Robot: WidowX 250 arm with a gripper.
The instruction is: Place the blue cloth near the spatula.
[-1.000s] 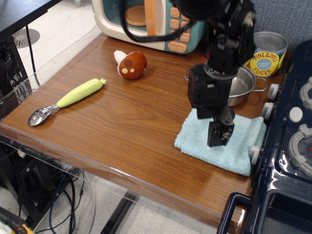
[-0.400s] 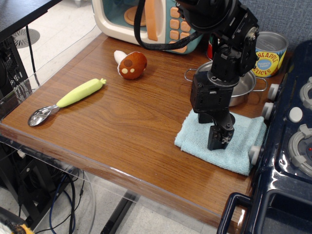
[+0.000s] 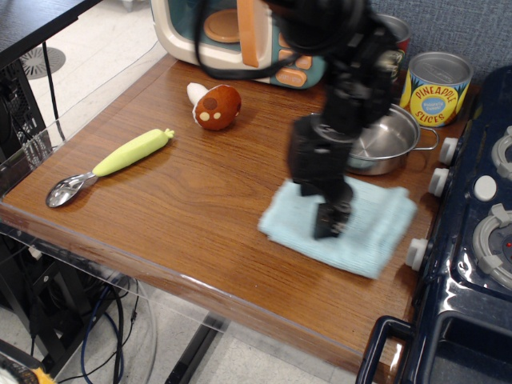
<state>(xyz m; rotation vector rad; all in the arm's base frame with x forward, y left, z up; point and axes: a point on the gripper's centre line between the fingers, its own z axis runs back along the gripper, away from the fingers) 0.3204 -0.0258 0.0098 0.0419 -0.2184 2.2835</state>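
Mid-transport step by the looks of it. Black blocky end effector (image 3: 330, 224) planted right on the middle of the light aqua-blue fuzzy folded cloth (image 3: 340, 226), tips down in the terry. Frame's motion-blurred there, so can't honestly tell whether the fingers are pinching a fold or just pressing flat; probably pinching, but not calling it.

Cloth lying flat on the brown wood-grain worktop (image 3: 200, 192), over toward the right edge and closer to the front edge than the back, just in front of the small shiny steel pot with side handles (image 3: 386, 142). Yellow pineapple-slices tin (image 3: 436, 88) up in the back right corner, beside the pot.

Target is the long utensil with the chunky yellow-green handle and silver spoon-like head (image 3: 108, 167), way over by the left edge, head pointing at the front left corner. Well apart from the cloth, big stretch of bare wood between them. Brown spotted toy mushroom (image 3: 214, 106) sitting further back, near the pastel toy microwave (image 3: 240, 36), not really in the path.

Next move, best guess: drag or carry the cloth left across the worktop, parallel to the front edge, and stop just short of the green handle. Worth keeping the grip steady so the cloth doesn't bunch or slip off the front edge, and not bumping the utensil on arrival.
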